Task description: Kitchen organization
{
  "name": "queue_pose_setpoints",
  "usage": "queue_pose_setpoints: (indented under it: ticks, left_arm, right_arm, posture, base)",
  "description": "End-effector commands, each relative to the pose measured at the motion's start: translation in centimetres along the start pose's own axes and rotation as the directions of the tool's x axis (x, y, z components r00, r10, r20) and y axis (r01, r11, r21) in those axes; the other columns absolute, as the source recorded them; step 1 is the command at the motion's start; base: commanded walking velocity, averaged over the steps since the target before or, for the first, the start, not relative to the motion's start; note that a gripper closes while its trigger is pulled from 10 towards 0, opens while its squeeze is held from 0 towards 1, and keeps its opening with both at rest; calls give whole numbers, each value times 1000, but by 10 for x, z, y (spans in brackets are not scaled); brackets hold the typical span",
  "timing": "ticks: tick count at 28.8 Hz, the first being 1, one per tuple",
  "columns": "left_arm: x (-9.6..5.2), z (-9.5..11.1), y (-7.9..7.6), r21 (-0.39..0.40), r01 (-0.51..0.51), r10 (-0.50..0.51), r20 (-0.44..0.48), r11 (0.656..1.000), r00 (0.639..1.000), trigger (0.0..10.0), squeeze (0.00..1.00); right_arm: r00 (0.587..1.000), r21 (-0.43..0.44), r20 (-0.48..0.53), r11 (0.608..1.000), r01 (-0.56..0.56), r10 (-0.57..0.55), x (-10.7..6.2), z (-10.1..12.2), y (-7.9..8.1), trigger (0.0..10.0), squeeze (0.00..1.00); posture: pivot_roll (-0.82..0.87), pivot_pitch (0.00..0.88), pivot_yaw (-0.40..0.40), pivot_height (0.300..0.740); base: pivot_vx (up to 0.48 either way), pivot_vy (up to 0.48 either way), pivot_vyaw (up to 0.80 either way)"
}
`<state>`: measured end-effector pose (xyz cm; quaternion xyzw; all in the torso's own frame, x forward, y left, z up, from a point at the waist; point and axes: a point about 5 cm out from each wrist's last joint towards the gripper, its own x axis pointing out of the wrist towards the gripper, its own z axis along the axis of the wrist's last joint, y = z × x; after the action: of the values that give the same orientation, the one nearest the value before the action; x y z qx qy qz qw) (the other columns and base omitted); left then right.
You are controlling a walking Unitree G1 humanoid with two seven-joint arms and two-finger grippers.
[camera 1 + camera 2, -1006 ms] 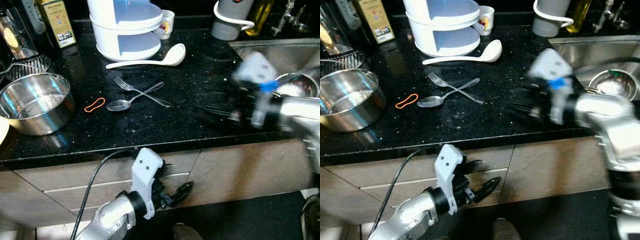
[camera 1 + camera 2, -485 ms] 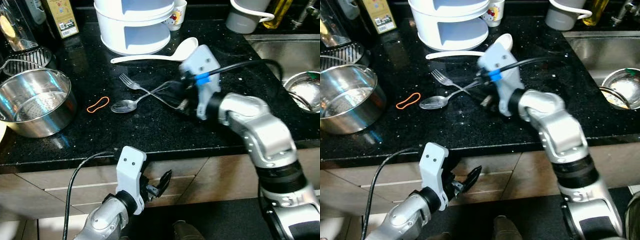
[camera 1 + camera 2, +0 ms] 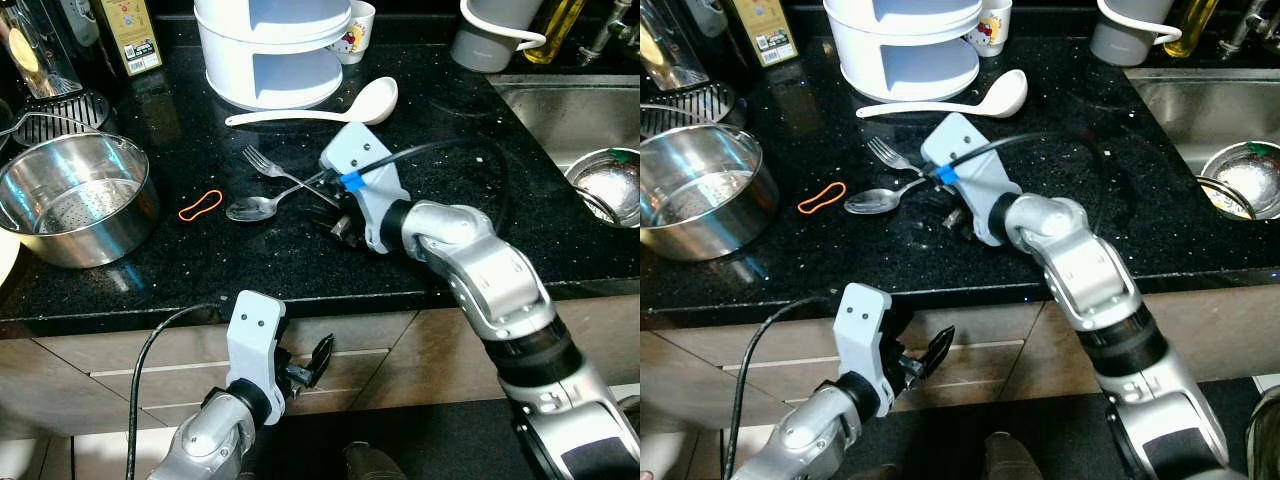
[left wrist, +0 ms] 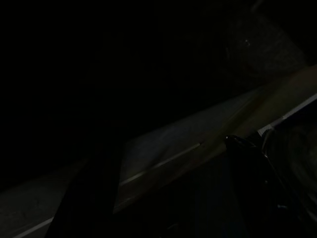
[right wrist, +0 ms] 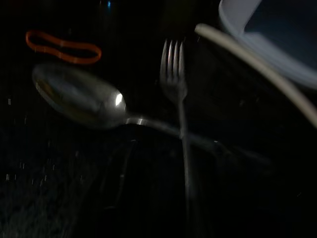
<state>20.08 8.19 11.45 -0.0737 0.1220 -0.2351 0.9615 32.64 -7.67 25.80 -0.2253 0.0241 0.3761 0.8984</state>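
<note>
A black speckled kitchen counter [image 3: 440, 130] runs across the scene, with a steel sink [image 3: 560, 110] set into its right end. Near the middle lie a metal fork [image 3: 262, 164] and a metal spoon [image 3: 252, 208], their handles crossed in an X. The right gripper [image 3: 335, 215] reaches over the counter from the right on its silver arm and sits low over the handle ends of this cutlery, just beside or touching them; its white wrist housing hides the fingers, so I cannot tell whether they are spread or closed on anything. In the right wrist view the spoon bowl and fork tines lie close ahead on the dark stone. An orange rubber band [image 3: 200, 205] lies just left of the spoon. Behind the cutlery rests a white ladle [image 3: 330, 111], and behind that stands a white tiered container [image 3: 272, 45]. A steel pot [image 3: 75, 210] sits at the counter's left. The left gripper [image 3: 315, 362] hangs idle below the counter edge, in front of the drawers [image 3: 120, 385], fingers wide open and empty.
</note>
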Motion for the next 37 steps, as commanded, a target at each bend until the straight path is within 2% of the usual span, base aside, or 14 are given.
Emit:
queue_pose_setpoints:
  ticks: [1,4,5,9,13,15,22,23,24,25,26,27,31,37]
  left_arm:
    - [2,0,3,7,-29,29,7,1000,1000,10000,0]
    - [4,0,3,7,-23,23,6,1000,1000,10000,0]
    - [5,0,2,6,-23,23,7,1000,1000,10000,0]
    - [6,0,2,6,-21,21,11,1000,1000,10000,0]
    - [7,1,1,5,-24,24,17,1000,1000,10000,0]
    - [7,1,1,4,-24,24,17,1000,1000,10000,0]
    - [9,0,0,-8,-25,25,22,1000,999,10000,0]
    - [9,0,0,-8,-24,25,22,1000,999,10000,0]
    - [9,0,0,-8,-24,24,23,1000,999,10000,0]
    - [9,0,0,-8,-23,24,23,1000,999,10000,0]
    - [9,0,0,-8,-23,24,23,1000,999,10000,0]
    - [10,0,0,-9,-23,24,23,1000,999,10000,0]
    - [10,0,-1,-11,-24,24,25,1000,999,10000,0]
    - [10,0,-1,-13,-25,25,28,1000,999,10000,0]
  right_arm:
    - [1000,7,-18,1000,-6,6,3,0,2,10000,1000]
    - [999,18,-18,999,-34,34,10,9,0,10000,922]
    - [999,14,-24,999,-31,31,11,10,-1,10000,0]
    - [996,-2,-83,1000,-29,29,15,7,-2,10000,0]
    - [979,53,-203,999,-5,15,17,-3,-11,10000,0]
    - [976,62,-217,998,2,11,17,-4,-13,10000,0]
    - [944,214,-326,976,33,40,11,-12,-26,10000,0]
    - [942,226,-331,974,28,49,10,-13,-26,7843,0]
    - [938,233,-342,972,29,54,9,-15,-27,3686,0]
    - [936,233,-348,972,32,53,9,-16,-27,3686,0]
    - [932,235,-357,971,35,53,8,-18,-27,1255,0]
    - [926,243,-372,970,31,63,7,-21,-27,0,0]
    - [903,345,-408,938,16,135,3,-34,-22,0,0]
    - [888,373,-440,927,43,135,-1,-43,-24,0,0]
  posture:
    - [-1,116,-77,740]
    - [-2,117,-83,740]
    - [-2,117,-85,740]
    - [-3,118,-97,740]
    - [-9,119,-112,740]
    - [-9,119,-112,740]
    - [-22,121,-126,740]
    - [-23,121,-128,740]
    - [-23,121,-130,740]
    - [-23,121,-130,740]
    - [-23,121,-130,740]
    - [-24,122,-133,740]
    - [-31,122,-138,740]
    - [-34,124,-142,740]
  base:
    - [0,0,0]
    - [0,0,0]
    - [0,0,0]
    - [0,0,0]
    - [0,0,0]
    - [0,0,0]
    - [0,0,0]
    - [0,0,0]
    - [0,0,0]
    - [0,0,0]
    - [0,0,0]
    - [0,0,0]
    - [0,0,0]
    - [0,0,0]
